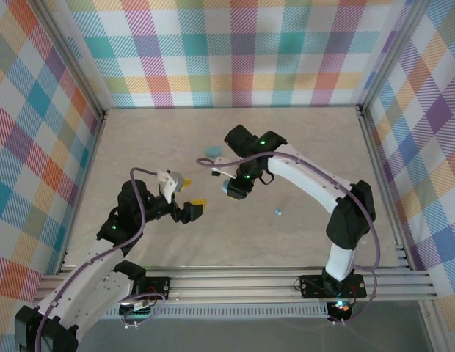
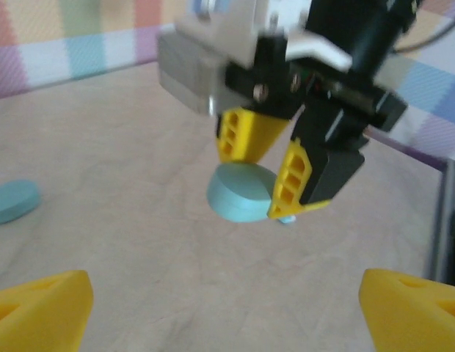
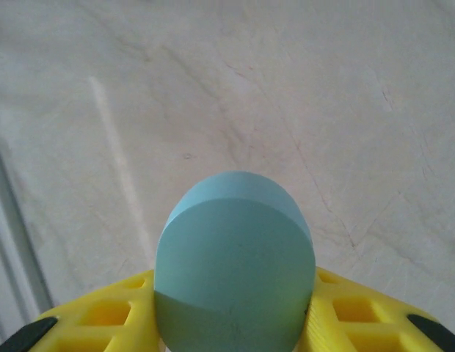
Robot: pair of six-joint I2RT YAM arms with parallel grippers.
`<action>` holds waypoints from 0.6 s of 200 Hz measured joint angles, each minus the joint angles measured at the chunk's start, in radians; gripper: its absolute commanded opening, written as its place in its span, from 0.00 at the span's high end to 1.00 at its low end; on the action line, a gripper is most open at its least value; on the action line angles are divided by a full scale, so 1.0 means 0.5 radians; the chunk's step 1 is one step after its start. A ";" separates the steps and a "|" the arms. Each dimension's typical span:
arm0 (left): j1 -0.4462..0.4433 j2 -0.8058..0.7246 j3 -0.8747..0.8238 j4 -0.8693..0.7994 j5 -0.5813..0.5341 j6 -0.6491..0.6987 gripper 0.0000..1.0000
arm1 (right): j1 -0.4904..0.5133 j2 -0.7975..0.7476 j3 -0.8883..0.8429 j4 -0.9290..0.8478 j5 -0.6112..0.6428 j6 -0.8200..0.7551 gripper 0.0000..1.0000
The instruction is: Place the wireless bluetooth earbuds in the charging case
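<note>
Partly closed yellow fingers [image 3: 103,315] of the right gripper [image 2: 260,183] pinch a rounded teal charging case [image 3: 235,264] across its sides, while the left gripper [image 2: 226,301] faces it, jaws spread wide and empty. One earbud [image 1: 278,213] lies on the table [image 1: 139,147] near the right arm, apart from both grippers. Tiny, light and glossy, it will likely slip; pinch it gently across its widest part.

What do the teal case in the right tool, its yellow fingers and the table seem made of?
Teal case: probably plastic, smooth matte; even colour, no glare. Yellow fingers: likely moulded or printed plastic; hollow cells. Table: pale stone-look surface, faint veins; perhaps laminate.
</note>
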 measured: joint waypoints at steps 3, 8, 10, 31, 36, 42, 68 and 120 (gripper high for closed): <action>-0.008 0.006 0.006 -0.001 0.018 0.020 0.09 | 0.000 -0.022 -0.001 -0.005 -0.018 -0.017 0.77; -0.019 0.011 0.017 -0.001 0.047 0.052 0.09 | 0.000 -0.047 -0.004 -0.010 -0.037 -0.040 0.77; -0.023 0.012 0.020 0.001 0.057 0.063 0.10 | 0.000 -0.063 -0.007 -0.011 -0.047 -0.050 0.77; -0.046 0.021 0.052 0.017 0.159 0.164 0.15 | 0.000 -0.186 -0.025 -0.040 -0.134 -0.142 0.76; -0.046 0.032 0.061 0.022 0.184 0.188 0.15 | 0.000 -0.209 -0.026 -0.049 -0.153 -0.161 0.76; -0.046 0.049 0.072 0.023 0.211 0.209 0.16 | 0.000 -0.228 -0.027 -0.058 -0.169 -0.178 0.76; -0.058 0.179 0.122 0.050 0.320 0.274 0.14 | 0.004 -0.262 -0.027 -0.128 -0.211 -0.268 0.76; -0.153 0.391 0.233 0.082 0.407 0.366 0.16 | 0.043 -0.261 -0.027 -0.199 -0.236 -0.336 0.77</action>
